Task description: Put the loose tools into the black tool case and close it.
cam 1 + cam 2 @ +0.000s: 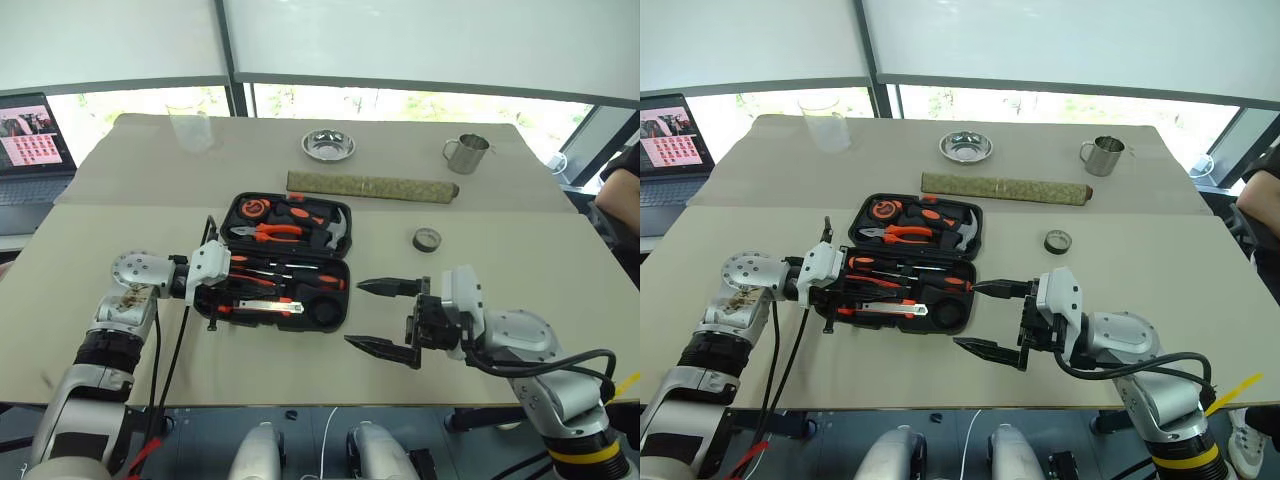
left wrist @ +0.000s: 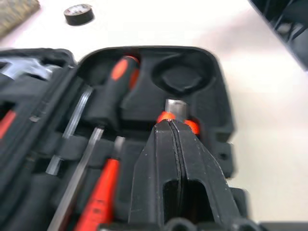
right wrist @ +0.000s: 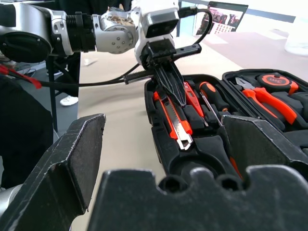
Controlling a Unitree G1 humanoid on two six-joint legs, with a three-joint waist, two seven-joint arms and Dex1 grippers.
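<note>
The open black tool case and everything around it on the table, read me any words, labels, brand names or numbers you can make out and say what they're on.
No text can be read.
Orange tape measure in the black moulded-plastic tool case: a dark label, too small to read.
Orange-and-black utility knife: no marking legible.
Laptop screen: a pink grid of thumbnails, too small to read.
Small dark tape roll, steel mug: no print visible.

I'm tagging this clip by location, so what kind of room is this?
Probably an office or lab test setup: a beige table beside big windows, a laptop at its edge, and props laid out, such as an open tool case and a steel mug.
</note>
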